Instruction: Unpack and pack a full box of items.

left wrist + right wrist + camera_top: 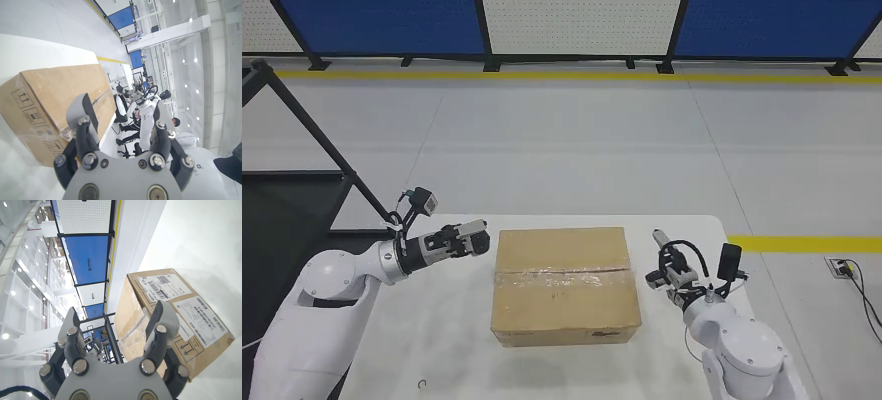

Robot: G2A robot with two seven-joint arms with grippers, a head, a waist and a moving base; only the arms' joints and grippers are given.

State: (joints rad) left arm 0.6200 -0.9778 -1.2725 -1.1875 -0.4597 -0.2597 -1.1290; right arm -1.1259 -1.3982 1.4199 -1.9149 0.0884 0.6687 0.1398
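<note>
Top view: I have the cardboard box (562,285) sitting shut on the white counter (442,340), right between my two grippers. The left gripper (483,238) hangs level with the box's far corner on that side, its fingertips just short of the cardboard and not touching. The right gripper (658,240) hangs off the opposite side of the box, near it but apart, fingers pointing away from the robot.

On the left wrist view, the left gripper (122,102) is spread wide with nothing between its pads, and the box (62,89) lies just ahead of it, clear tape running along the top seam. On the right wrist view, the right gripper (116,308) is likewise spread wide and empty. The box (128,306) stands just beyond its fingers, with white shipping labels (200,315) stuck on the side facing this gripper.
</note>
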